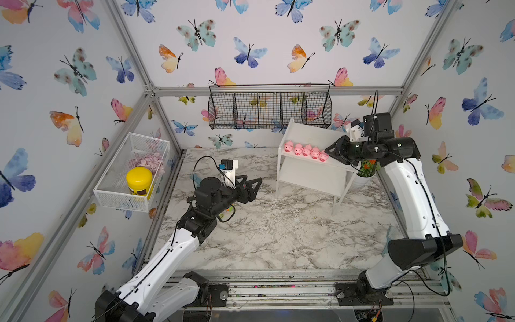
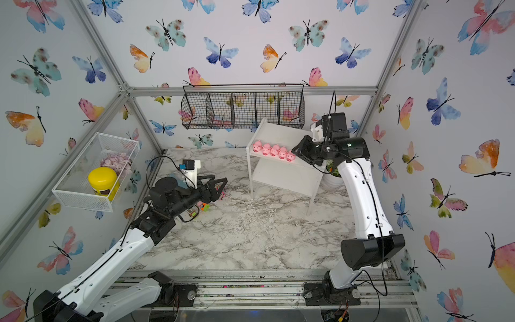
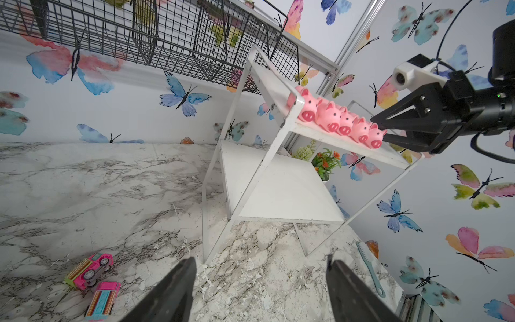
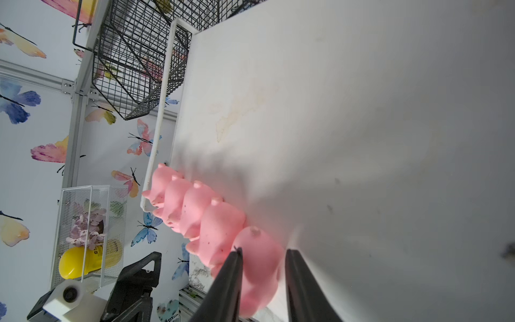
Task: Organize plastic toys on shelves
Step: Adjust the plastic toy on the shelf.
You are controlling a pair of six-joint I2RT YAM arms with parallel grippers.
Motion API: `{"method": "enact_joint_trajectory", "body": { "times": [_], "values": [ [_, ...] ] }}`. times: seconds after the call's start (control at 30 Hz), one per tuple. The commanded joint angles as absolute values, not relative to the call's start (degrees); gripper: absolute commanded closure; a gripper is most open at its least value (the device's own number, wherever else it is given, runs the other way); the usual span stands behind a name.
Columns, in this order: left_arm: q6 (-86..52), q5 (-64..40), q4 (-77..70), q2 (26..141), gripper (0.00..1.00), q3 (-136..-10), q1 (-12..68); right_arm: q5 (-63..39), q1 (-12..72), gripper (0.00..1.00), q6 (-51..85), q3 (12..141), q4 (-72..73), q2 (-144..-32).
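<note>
Right gripper (image 4: pixel 263 251), jaws slightly apart, straddles the end pig (image 4: pixel 259 278) of five pink pigs (image 1: pixel 306 150) on the top board (image 1: pixel 315 132) of the white shelf (image 1: pixel 309 175), right of centre. Left gripper (image 1: pixel 256 189) hangs wide open, left of centre, above toy trucks (image 2: pixel 204 207).

**A:** We're looking at glossy pink pigs (image 1: pixel 306 150) with darker pink snouts and black dot eyes. The shelf (image 1: pixel 309 174) is plain white.

**B:** We see grey veins through white marble on the tabletop (image 1: pixel 278 231), and watercolour butterflies in blue, pink, orange and teal on the walls (image 1: pixel 250 41).

**A:** We've spotted hot pink trucks (image 3: pixel 90 270) with orange-striped sides, one edged in green.

**B:** We also have a black wire basket (image 1: pixel 269 110), a white mesh basket (image 1: pixel 122 195) and a yellow jar (image 1: pixel 138 178).
</note>
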State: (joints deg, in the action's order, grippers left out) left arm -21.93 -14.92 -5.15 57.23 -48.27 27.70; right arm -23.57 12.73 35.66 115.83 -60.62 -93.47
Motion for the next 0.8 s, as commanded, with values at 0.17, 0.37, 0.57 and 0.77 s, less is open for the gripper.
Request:
{"method": "enact_joint_trajectory", "body": {
  "times": [0.17,0.37,0.57,0.77],
  "values": [
    [-17.52,-11.69,-0.79,56.09,0.21,-50.86,26.95,-20.33,12.92,0.61,32.24,118.14,-59.12,-89.96],
    [-13.99,-7.30,3.77,56.29,0.22,-50.01,25.50,-25.32,12.93,0.53,24.97,112.21,-48.62,-81.56],
    [-18.06,-6.62,5.24,57.37,0.25,-44.35,21.21,-40.42,12.92,0.52,29.14,90.78,-18.81,-68.03],
    [-24.44,-11.43,4.16,60.57,0.28,-38.46,14.63,-47.57,13.94,0.53,32.06,81.77,-4.93,-63.67]
  ]
}}
